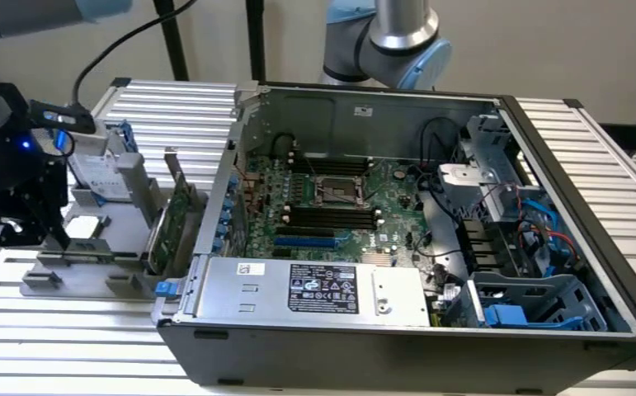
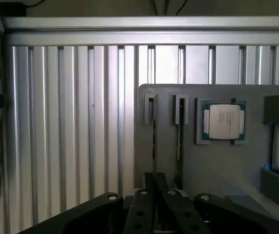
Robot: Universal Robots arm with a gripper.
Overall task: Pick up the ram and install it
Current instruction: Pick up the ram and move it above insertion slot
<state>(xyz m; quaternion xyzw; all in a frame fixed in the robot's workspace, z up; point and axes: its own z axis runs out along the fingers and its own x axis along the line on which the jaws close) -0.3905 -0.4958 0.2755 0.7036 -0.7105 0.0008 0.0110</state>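
Nearest in the wrist view, the black hand (image 2: 155, 184) is clenched on the ram (image 2: 155, 141) — one thin stick seen edge-on, set in one of two slots on the smooth grey holder (image 2: 217, 165). Beyond it sits one square, metal-capped processor (image 2: 223, 122), then the ribbed aluminium counter (image 2: 81, 122) — and the exterior view adds the open steel computer case (image 1: 362, 107) with its green motherboard (image 1: 395, 186).

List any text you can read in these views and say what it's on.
None can be read.
Black label on the power supply: print too small.
White sticker beside it: too small.
Hard drive label: blurred.
Processor lid: faint printed lines, unreadable.
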